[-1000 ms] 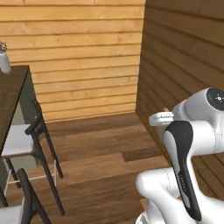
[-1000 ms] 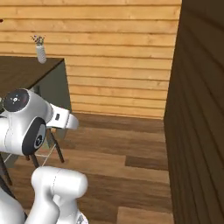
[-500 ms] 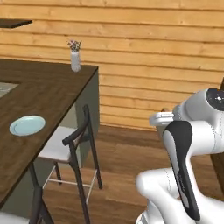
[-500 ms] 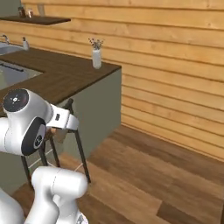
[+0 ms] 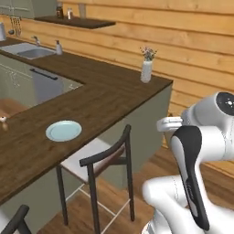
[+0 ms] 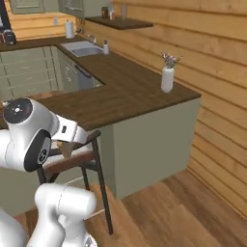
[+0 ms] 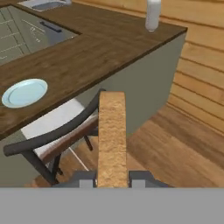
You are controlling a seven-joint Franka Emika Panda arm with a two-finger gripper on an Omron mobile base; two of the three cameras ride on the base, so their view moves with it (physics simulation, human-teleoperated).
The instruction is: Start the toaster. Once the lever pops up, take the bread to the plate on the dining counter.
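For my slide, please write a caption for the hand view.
Gripper holds the bread edge-on above a chair, facing the plate on the dining counter.

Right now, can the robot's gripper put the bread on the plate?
Probably not yet. The gripper holds the bread low, out over a chair, and the plate lies well off to one side on the dining counter. Nothing covers the plate.

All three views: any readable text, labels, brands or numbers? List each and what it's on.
None: no words, numbers or signs can be read in these views.
The bread, held between the gripper fingers, is plain.
The plate and the dining counter bear no marking.
The white vase has no label.
The small bottles on the wall shelf are too small and blurred to tell.
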